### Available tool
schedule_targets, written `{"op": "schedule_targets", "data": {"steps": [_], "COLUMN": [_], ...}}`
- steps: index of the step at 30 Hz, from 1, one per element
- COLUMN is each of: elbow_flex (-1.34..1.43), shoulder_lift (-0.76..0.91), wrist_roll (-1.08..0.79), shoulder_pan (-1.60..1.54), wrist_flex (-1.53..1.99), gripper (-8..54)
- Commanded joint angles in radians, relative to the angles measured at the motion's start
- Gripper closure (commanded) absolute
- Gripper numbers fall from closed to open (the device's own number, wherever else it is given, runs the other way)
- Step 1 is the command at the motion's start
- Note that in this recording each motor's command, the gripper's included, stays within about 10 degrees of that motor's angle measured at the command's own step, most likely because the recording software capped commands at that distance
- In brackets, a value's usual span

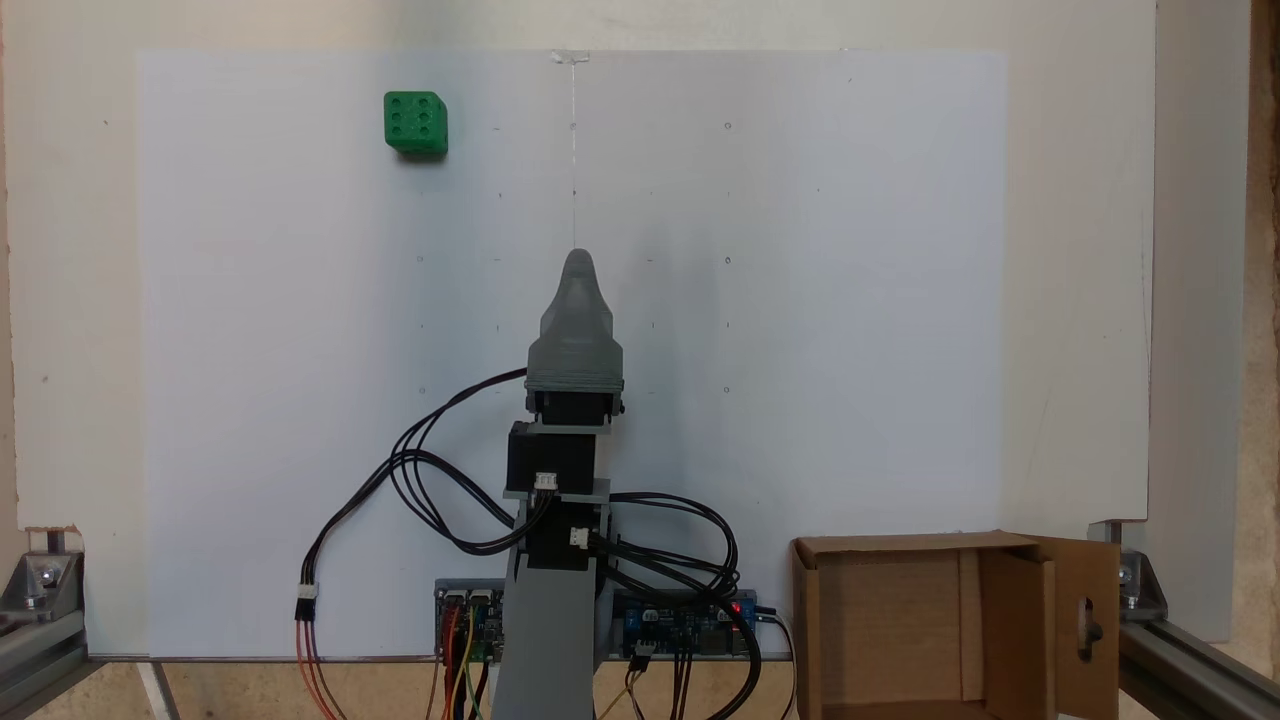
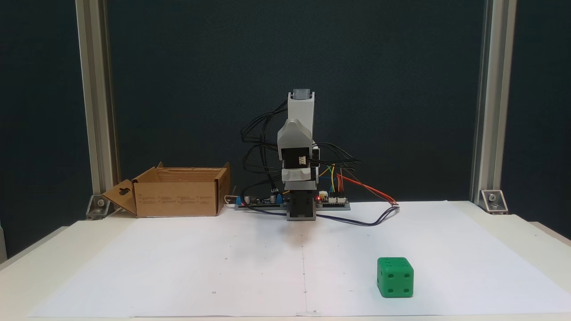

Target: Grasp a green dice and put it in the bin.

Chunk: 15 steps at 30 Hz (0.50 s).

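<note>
Nearest the front camera, the green dice sits alone on the white paper of the table, well apart from my arm. My pincer hangs there, holding nothing; how far open, I cannot tell. Nothing seems started, so I'd reach for the dice, then carry it to the bin.

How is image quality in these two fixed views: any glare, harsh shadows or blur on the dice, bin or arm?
In a fixed view from above, light is even, the green dice sharp with a thin shadow, the gripper leaving a soft grey smudge on the paper; the bin is cut by the frame. In a fixed view from the front, the dark backdrop gives strong contrast, dice and bin crisp, no glare.
</note>
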Motion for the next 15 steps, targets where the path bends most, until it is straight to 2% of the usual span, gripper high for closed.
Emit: {"op": "schedule_targets", "data": {"steps": [1, 15], "elbow_flex": [0.051, 0.051], "shoulder_lift": [0.106, 0.104], "wrist_roll": [-0.037, -0.046], "shoulder_pan": [0.000, 0.002], "wrist_flex": [-0.023, -0.014], "gripper": [0.3, 0.7]}}
